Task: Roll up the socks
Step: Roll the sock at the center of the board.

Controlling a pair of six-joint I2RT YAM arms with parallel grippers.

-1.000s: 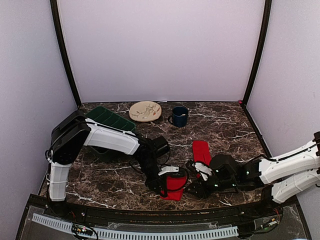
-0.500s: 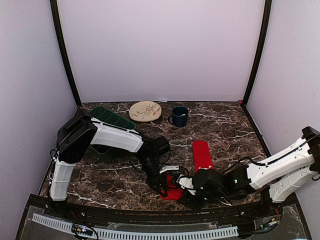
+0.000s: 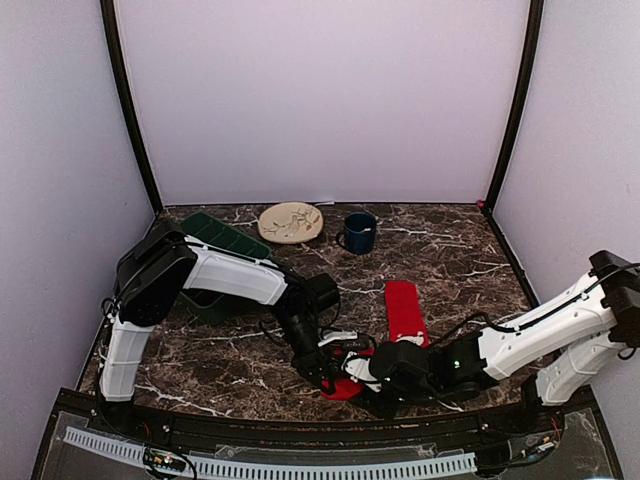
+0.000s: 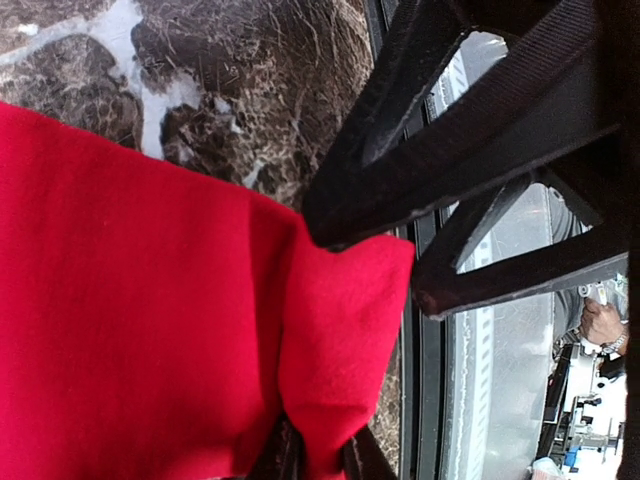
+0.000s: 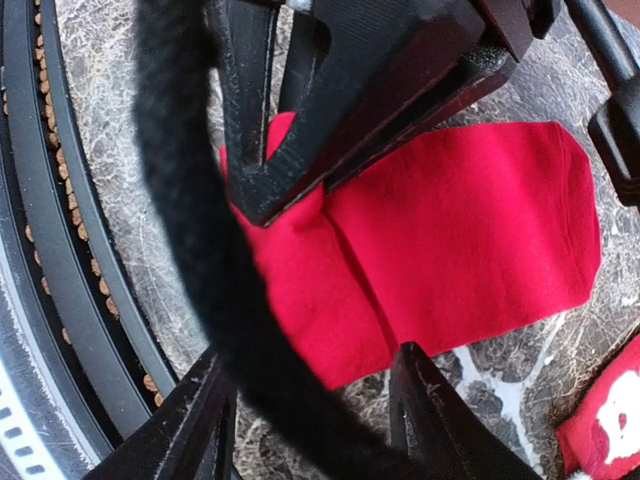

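One sock (image 4: pixel 150 300) in left claw (image 4: pixel 318 452)

Top camera looks down from behind over the whole table (image 3: pixel 460 262); both wrist cameras face down, very close — all three share the nearer red sock (image 5: pixel 450 250) at the front edge

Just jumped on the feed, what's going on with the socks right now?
The left hand is pinching a bunched end of one red sock near the front edge of the table. The right hand is open, its fingers straddling that sock's edge close beside the left hand. The other sock lies flat farther back, untouched. The held sock is mostly flat, with no real roll formed yet.
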